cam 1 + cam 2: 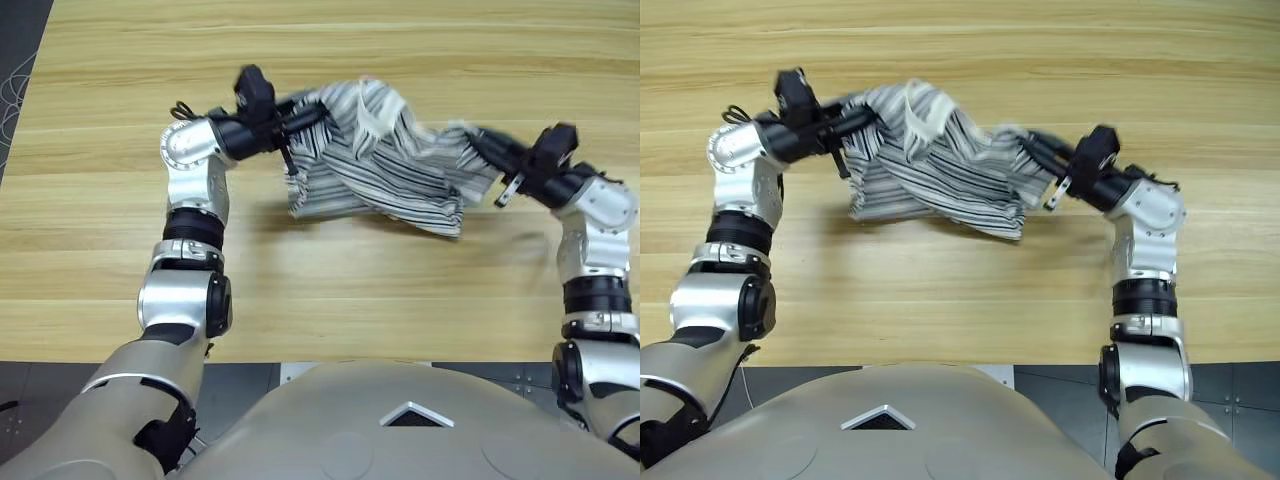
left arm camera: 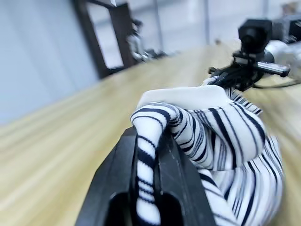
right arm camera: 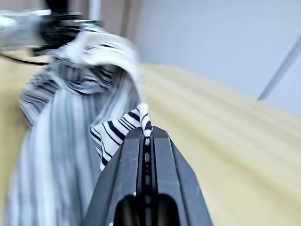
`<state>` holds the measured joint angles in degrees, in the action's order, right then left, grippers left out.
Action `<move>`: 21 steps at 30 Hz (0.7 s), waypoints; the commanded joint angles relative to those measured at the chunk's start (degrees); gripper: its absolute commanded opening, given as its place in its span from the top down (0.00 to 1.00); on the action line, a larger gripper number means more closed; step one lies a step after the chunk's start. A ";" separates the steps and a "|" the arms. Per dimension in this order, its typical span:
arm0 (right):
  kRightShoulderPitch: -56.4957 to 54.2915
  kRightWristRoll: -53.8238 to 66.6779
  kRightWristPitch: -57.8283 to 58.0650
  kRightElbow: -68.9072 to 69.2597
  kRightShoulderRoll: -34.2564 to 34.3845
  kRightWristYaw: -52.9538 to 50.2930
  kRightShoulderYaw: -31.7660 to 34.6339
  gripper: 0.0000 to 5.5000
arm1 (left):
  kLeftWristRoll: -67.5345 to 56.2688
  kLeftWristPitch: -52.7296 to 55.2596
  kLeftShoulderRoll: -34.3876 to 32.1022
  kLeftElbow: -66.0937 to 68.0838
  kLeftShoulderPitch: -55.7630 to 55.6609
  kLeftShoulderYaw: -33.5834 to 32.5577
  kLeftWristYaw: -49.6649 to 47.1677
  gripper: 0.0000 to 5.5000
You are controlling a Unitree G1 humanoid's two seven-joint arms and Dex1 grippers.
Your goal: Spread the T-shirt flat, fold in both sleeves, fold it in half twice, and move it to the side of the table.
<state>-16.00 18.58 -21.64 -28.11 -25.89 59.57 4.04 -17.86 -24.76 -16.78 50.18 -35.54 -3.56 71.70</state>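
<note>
As the left gripper (image 2: 146, 141) and right gripper (image 3: 146, 136) each clamp an edge of the black-and-white striped cloth T-shirt (image 1: 380, 170), bunched over the middle of the light wooden table (image 1: 300, 300), spreading seems in hand; next, draw it apart and lower it flat.

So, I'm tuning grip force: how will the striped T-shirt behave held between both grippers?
Probably floppy: the striped T-shirt sags between the left gripper and right gripper. Likely light, since small pinches carry it. It could slip; only thin folds sit in each grip.

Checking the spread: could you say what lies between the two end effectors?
The bunched T-shirt, gripped by the left end effector and right end effector; left eye view.
</note>
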 commanded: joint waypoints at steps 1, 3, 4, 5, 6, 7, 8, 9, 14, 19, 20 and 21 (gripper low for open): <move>-6.24 -4.43 -2.50 -7.15 1.20 -5.57 -0.03 0.98 | -0.97 1.71 -0.61 4.12 -5.35 -3.66 -5.53 0.97; -10.58 -7.86 -4.07 -13.67 2.67 -9.61 -1.12 0.98 | -0.48 1.56 -0.23 7.34 -8.26 -5.05 -9.55 0.97; -13.81 -9.69 -4.57 -18.62 3.65 -12.40 -1.60 0.98 | 0.68 0.74 0.07 9.54 -10.03 -5.13 -12.51 0.97; -17.06 -11.17 -5.12 -23.38 4.66 -15.18 -1.81 0.98 | 1.93 -0.02 0.40 11.74 -11.72 -4.94 -15.37 0.97; -20.67 -12.97 -5.62 -28.06 5.64 -18.62 -2.15 0.98 | 3.48 -0.62 0.79 14.15 -13.58 -4.58 -18.78 0.97; -24.61 -14.00 -5.67 -32.28 6.83 -21.90 -2.03 0.98 | 5.47 -1.27 1.08 16.49 -15.52 -3.93 -22.88 0.97; -28.32 -14.93 -5.58 -35.69 7.80 -25.14 -1.92 0.98 | 6.73 -1.19 1.37 18.50 -17.43 -3.70 -26.37 0.97; -33.20 -15.18 -4.60 -39.09 8.75 -28.97 -1.09 0.98 | 8.25 -1.10 1.52 20.37 -19.87 -3.51 -30.48 0.97; -50.11 -17.74 -0.47 -47.32 8.23 -43.83 1.00 0.98 | 11.48 2.57 1.55 25.36 -29.98 -4.84 -42.91 0.97; -58.76 -19.20 -1.00 -48.62 5.77 -49.15 3.34 0.98 | 12.59 3.63 1.02 26.49 -35.64 -6.79 -46.82 0.97; -59.04 -19.27 -1.47 -48.58 5.69 -48.57 3.61 0.98 | 12.53 3.39 1.07 26.45 -35.62 -7.11 -45.74 0.97; -58.66 -19.19 -2.18 -48.44 5.63 -47.21 3.86 0.98 | 12.52 2.66 1.13 26.30 -34.81 -7.14 -43.46 0.97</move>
<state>-73.72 -0.40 -22.74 -76.50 -19.52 10.81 7.27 -5.93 -21.39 -15.10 76.15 -70.14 -10.06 25.66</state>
